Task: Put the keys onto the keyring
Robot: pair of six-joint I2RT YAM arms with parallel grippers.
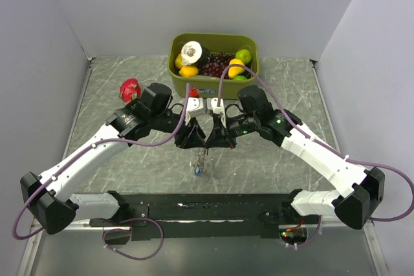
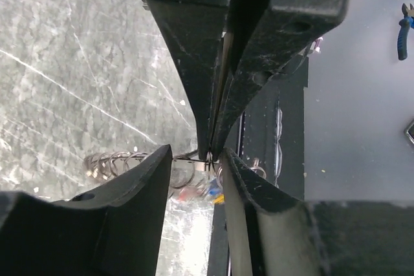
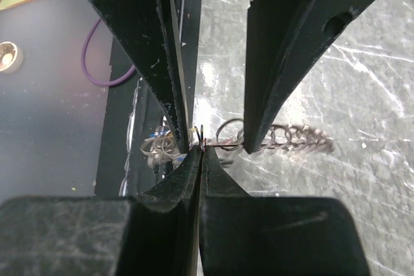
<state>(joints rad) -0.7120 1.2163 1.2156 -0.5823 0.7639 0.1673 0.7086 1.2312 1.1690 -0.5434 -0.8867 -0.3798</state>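
Both grippers meet nose to nose above the middle of the table. My right gripper (image 1: 213,138) (image 3: 200,149) is shut, pinching the thin wire of the keyring (image 2: 185,158) (image 3: 223,146) at its tip. Part of the ring's coiled rim (image 3: 288,137) (image 2: 110,163) trails to one side. My left gripper (image 1: 196,136) (image 2: 197,157) is open, with one finger on each side of the wire and of the right gripper's tip. The keys (image 1: 199,167) (image 2: 202,192) hang in a small bunch below the grippers; blurred red, blue and yellow heads show.
A green bin (image 1: 177,83) with fruit stands at the back, just behind the grippers. A red fruit (image 1: 129,88) lies on the table beside the left arm. The black base rail (image 1: 207,210) runs along the near edge.
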